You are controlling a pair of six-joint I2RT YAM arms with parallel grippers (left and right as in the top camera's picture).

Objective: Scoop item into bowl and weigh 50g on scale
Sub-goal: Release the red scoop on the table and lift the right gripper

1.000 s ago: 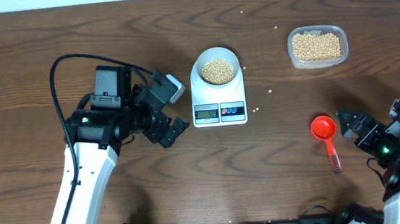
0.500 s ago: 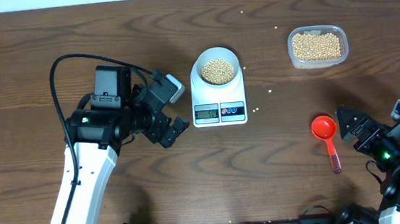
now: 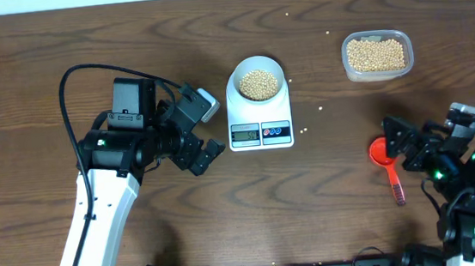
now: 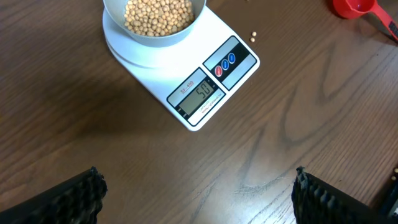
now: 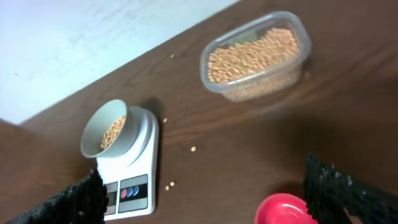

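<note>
The pale bowl point(image 3: 256, 61) stands on the white scale point(image 3: 279, 109), filled with tan beans point(image 3: 258, 83). In the left wrist view the scale's point(image 4: 208, 46) screen reads 50, below the bowl point(image 4: 149, 39). My left gripper point(image 3: 210, 128) is open just left of the scale, nothing between its fingers; its jaws point(image 4: 198, 186) stand wide over bare wood. My right gripper point(image 3: 400, 143) is open beside the red scoop point(image 3: 382, 150), which lies on the table. The right wrist view shows the scoop point(image 5: 285, 211) near the right finger, the bowl point(image 5: 93, 134) and the scale point(image 5: 146, 163).
A clear plastic tub point(image 3: 376, 54) of beans sits at the back right, also in the right wrist view as the tub point(image 5: 255, 56). Stray beans point(image 3: 306, 130) lie right of the scale. The left arm's black cable point(image 3: 69, 74) loops over the left side.
My right gripper has moved left and toward the back, closing in on the red scoop's cup. The left arm, scale and bowl have not moved.
</note>
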